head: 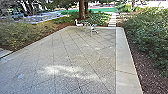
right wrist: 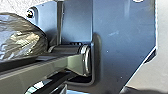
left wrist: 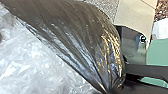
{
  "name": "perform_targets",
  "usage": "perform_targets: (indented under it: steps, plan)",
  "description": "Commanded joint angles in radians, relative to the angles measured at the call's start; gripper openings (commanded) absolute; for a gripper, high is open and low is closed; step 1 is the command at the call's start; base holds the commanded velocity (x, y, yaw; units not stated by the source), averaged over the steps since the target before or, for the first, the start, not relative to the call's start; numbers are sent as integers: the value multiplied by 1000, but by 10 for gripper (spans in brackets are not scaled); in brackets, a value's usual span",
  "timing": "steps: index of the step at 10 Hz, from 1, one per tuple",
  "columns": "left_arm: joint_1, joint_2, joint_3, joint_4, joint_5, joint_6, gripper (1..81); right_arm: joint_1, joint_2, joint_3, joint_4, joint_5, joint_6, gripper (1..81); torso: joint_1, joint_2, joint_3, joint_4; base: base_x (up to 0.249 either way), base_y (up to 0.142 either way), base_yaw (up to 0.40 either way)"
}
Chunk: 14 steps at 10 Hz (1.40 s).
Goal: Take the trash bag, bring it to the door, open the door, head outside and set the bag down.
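Large in the left wrist view is the trash bag [left wrist: 75, 32], dark and shiny, with a whitish, crumpled clear-plastic part [left wrist: 32, 62] beside it. Its dark folds draw together at my left gripper [left wrist: 110, 90], which is shut on the gathered plastic. Part of the same trash bag [right wrist: 20, 37] shows in the right wrist view, close to the robot's plate and jointed bar. How my right gripper stands cannot be made out.
Paved yard [head: 75, 57] stretches ahead, with a pale border [head: 125, 60] along its right side. Bushes [head: 150, 32] grow on the right and plants [head: 22, 32] on the left. A small table [head: 92, 28] stands at the far edge, near a tree trunk [head: 81, 10].
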Motion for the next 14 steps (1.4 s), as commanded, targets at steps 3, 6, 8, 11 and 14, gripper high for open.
perform_targets:
  steps: [3,6,8,11,14]
  plan:
    - [-212,-236,182,-6,110,-147,10,17,6,3,-5,-52,-2,811,0,0,-64,0,0,0,0]
    - [-333,-271,165,-13,207,-198,10,13,5,3,-3,-52,0,811,1,1,-96,0,0,0,0]
    - [-411,-290,138,-43,287,-200,10,11,6,3,-2,-52,0,811,1,1,-95,0,0,0,0]
    - [-514,-297,85,-66,390,-200,10,11,6,3,-2,-52,0,811,2,2,-96,0,0,0,0]
    - [-637,-300,21,-97,509,-203,10,5,5,3,-2,-52,0,811,2,2,-96,0,0,0,0]
